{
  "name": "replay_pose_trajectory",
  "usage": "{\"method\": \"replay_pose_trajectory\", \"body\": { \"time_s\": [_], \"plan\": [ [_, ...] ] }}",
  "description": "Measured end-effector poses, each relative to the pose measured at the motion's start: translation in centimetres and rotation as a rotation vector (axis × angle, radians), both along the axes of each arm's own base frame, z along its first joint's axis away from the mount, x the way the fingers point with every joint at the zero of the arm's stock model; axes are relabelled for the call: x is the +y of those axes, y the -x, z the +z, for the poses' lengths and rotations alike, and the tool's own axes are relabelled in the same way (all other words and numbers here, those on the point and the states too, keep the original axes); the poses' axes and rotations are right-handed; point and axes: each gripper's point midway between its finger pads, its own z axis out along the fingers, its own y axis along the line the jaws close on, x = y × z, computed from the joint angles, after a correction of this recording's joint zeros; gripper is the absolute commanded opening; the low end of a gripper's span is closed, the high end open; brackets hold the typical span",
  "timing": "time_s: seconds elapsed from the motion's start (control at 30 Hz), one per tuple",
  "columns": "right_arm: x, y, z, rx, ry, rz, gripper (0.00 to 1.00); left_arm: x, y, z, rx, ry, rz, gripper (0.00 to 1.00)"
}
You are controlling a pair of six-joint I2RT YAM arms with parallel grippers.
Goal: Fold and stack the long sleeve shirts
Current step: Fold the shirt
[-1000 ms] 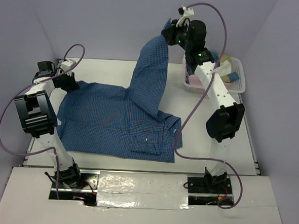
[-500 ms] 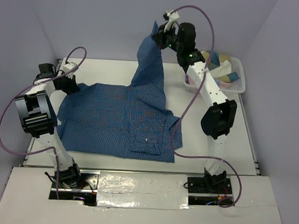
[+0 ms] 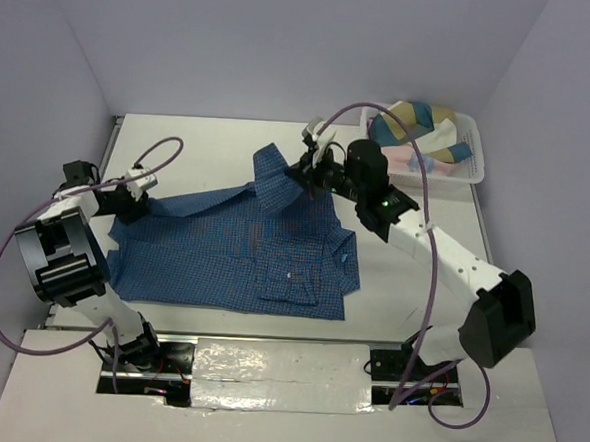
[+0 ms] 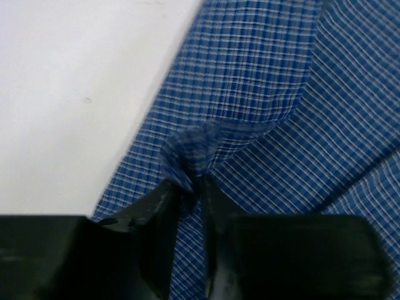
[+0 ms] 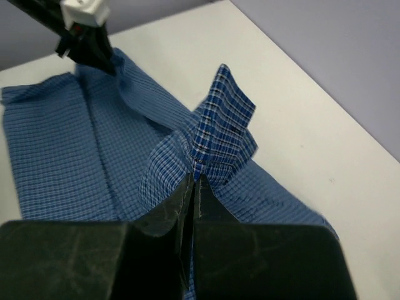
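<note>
A blue fine-checked long sleeve shirt (image 3: 233, 257) lies spread on the white table. My right gripper (image 3: 300, 174) is shut on the end of its sleeve (image 5: 222, 122) and holds it high over the shirt's upper middle; the cuff stands up between the jaws. My left gripper (image 3: 139, 203) is slightly open around a bunched fold of the shirt (image 4: 190, 156) at its left edge, near the table surface. In the right wrist view the left gripper (image 5: 87, 44) shows at the far corner of the cloth.
A white basket (image 3: 474, 162) with several coloured folded cloths (image 3: 416, 123) stands at the back right. Bare white table (image 3: 411, 288) lies right of the shirt and behind it. Purple cables loop over both arms.
My right gripper has come down and toward the table's front with the sleeve, from high above the table's back to over the shirt. The left gripper has shifted slightly forward with its fold.
</note>
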Motion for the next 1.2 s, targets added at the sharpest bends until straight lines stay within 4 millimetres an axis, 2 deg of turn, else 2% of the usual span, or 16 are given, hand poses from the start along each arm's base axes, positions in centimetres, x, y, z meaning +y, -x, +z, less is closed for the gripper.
{"method": "replay_pose_trajectory", "body": {
  "time_s": [0.1,0.13,0.2,0.27,0.33,0.43,0.53,0.7,0.77,0.83,0.87,0.9,0.93,1.0,1.2],
  "plan": [
    [0.4,2.6,0.1,-0.025,-0.025,0.037,0.00,-0.3,1.9,-0.7,-0.015,-0.074,-0.085,0.58],
    [0.3,3.0,-0.4,-0.020,-0.026,0.039,0.00,-0.4,2.5,-1.0,-0.007,-0.089,-0.106,0.61],
    [-0.1,3.4,-1.8,0.005,-0.019,0.030,0.00,-0.4,3.4,-1.5,0.011,-0.116,-0.148,0.76],
    [-0.4,3.7,-3.6,0.042,-0.008,0.019,0.00,-0.4,4.1,-1.5,0.034,-0.129,-0.178,0.83],
    [-0.7,4.0,-5.1,0.074,0.001,0.012,0.00,-0.5,4.5,-1.0,0.045,-0.138,-0.210,0.82],
    [-0.8,4.3,-6.3,0.099,0.002,0.010,0.00,-0.4,4.1,0.0,0.043,-0.146,-0.208,0.77],
    [-0.9,4.4,-6.4,0.101,-0.008,0.009,0.00,-0.7,3.5,0.0,0.036,-0.203,-0.205,0.74],
    [-1.2,4.8,-5.5,0.079,-0.031,0.009,0.00,-2.6,4.0,-2.3,0.077,-0.306,-0.241,0.60],
    [-1.2,4.9,-5.0,0.066,-0.041,0.009,0.00,-2.7,4.6,-3.4,0.107,-0.335,-0.233,0.53],
    [-1.3,4.9,-4.5,0.055,-0.049,0.009,0.00,-2.2,4.6,-3.7,0.125,-0.365,-0.212,0.44],
    [-1.3,5.0,-4.4,0.052,-0.052,0.009,0.00,-1.8,4.4,-3.7,0.124,-0.382,-0.194,0.32],
    [-1.3,4.9,-4.3,0.050,-0.054,0.007,0.00,-1.4,4.1,-3.5,0.118,-0.398,-0.180,0.26],
    [-1.4,4.9,-4.2,0.049,-0.055,0.003,0.00,-1.0,3.8,-3.4,0.115,-0.410,-0.162,0.12],
    [-1.6,4.7,-4.2,0.049,-0.054,-0.005,0.00,-0.5,3.4,-3.1,0.111,-0.427,-0.139,0.02],
    [-3.8,4.3,-3.4,0.043,-0.046,-0.077,0.00,0.1,2.1,-2.0,0.070,-0.448,-0.108,0.00]
  ]
}}
